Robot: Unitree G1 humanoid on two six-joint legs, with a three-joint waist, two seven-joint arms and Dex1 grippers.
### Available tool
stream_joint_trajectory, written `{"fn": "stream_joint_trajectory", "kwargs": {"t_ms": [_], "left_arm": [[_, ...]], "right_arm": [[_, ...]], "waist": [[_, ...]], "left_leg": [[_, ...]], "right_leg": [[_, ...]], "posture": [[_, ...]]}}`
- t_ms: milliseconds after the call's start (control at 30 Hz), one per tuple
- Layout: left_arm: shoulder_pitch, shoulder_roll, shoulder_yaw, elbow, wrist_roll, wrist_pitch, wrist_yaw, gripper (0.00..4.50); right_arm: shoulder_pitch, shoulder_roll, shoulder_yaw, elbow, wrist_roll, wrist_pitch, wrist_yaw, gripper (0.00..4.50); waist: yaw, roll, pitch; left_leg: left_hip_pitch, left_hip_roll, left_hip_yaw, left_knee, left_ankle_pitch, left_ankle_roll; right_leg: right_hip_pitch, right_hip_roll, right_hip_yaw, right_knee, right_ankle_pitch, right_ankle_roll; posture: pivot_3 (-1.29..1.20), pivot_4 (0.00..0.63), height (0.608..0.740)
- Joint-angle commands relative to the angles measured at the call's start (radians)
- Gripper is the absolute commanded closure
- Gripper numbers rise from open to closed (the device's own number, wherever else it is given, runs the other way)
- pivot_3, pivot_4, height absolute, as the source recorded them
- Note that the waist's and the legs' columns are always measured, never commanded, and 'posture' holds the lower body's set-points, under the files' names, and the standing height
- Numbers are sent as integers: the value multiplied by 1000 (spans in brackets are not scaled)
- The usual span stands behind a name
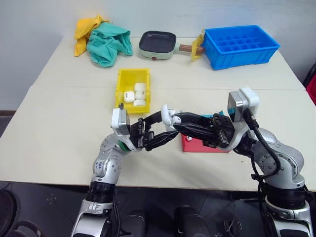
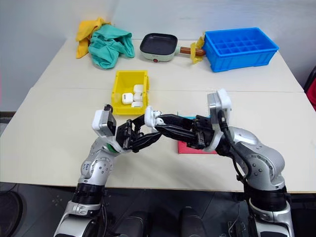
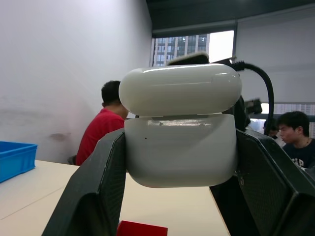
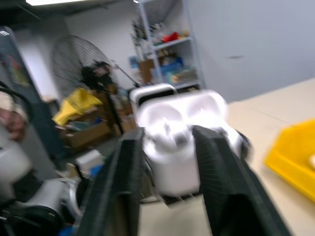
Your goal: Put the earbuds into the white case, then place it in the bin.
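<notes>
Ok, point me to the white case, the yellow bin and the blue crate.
white case (image 3: 179, 147), left wrist view, front of its body.
yellow bin (image 1: 121, 81), left eye view, left wall.
blue crate (image 1: 242, 57), left eye view, front wall.

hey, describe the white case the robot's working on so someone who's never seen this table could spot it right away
Find the two robot arms meeting above the table's near edge, in front of the yellow bin. The white case sits clamped in the left gripper, lid flipped open. The other cases lie inside the bin.

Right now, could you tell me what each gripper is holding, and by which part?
The left gripper clamps the white case by the two sides of its lower body, lid open. The right gripper is at the case; its hold cannot be told.
</notes>
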State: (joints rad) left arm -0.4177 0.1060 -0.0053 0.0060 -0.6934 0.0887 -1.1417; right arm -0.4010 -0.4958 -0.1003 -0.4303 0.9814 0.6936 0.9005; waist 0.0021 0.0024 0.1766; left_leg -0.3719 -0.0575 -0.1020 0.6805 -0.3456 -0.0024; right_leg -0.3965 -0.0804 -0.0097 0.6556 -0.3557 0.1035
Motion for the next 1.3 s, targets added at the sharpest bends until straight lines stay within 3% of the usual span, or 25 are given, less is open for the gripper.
{"fn": "stream_joint_trajectory", "kwargs": {"t_ms": [33,133,267,367,533,733,867,1067,1233,1300], "left_arm": [[-4,4,5,-79,-24,-5,4,1704],[10,54,19,-71,13,-2,16,1704],[-6,137,-10,-36,151,-20,82,1704],[-24,186,-53,-35,243,-11,116,1704],[-40,236,-137,-56,352,-39,102,1704],[-44,233,-154,-61,353,-51,97,1704],[-31,240,-140,-79,332,-56,93,1704],[19,273,-94,-121,281,-39,89,1704],[26,283,-30,-138,235,26,148,1704],[7,283,15,-134,217,75,212,1704]], "right_arm": [[24,-64,-60,-64,79,35,3,1700],[81,-176,-173,-95,224,118,1,1700],[96,-256,-207,-111,213,101,6,1876],[71,-283,-159,-122,116,48,51,2589],[-45,-256,-2,-123,-11,25,21,4423],[-120,-242,153,-80,-202,-15,11,4468],[-91,-257,149,-48,-266,-26,3,4468],[174,-322,-36,22,-292,-182,137,4468],[405,-261,-252,36,-244,-301,176,4468],[472,-212,-343,1,-208,-327,133,4119]], "waist": [[0,0,0],[10,0,0],[15,0,0],[19,0,0],[21,0,0],[23,0,0],[23,0,0],[28,-1,1],[25,-1,1],[23,-1,1]], "left_leg": [[0,0,0,0,0,0],[0,0,0,0,0,0],[0,1,1,-1,0,0],[1,1,1,-1,0,0],[1,0,1,-1,-1,1],[1,0,0,-1,-1,1],[0,0,0,-1,-1,1],[0,0,-1,-2,-1,1],[1,0,0,-1,-1,1],[1,0,0,-1,-1,1]], "right_leg": [[0,0,0,0,0,0],[1,0,0,-1,0,0],[1,1,0,-2,0,0],[2,1,1,-2,0,0],[2,1,1,-3,0,0],[1,0,0,-3,0,0],[1,0,0,-3,0,0],[2,0,-1,-4,0,0],[3,0,0,-4,0,0],[3,1,0,-3,0,0]], "posture": [[0,150,740],[0,150,740],[0,150,740],[0,150,740],[0,150,740],[0,150,740],[0,150,740],[0,150,740],[0,150,740],[0,150,740]]}}
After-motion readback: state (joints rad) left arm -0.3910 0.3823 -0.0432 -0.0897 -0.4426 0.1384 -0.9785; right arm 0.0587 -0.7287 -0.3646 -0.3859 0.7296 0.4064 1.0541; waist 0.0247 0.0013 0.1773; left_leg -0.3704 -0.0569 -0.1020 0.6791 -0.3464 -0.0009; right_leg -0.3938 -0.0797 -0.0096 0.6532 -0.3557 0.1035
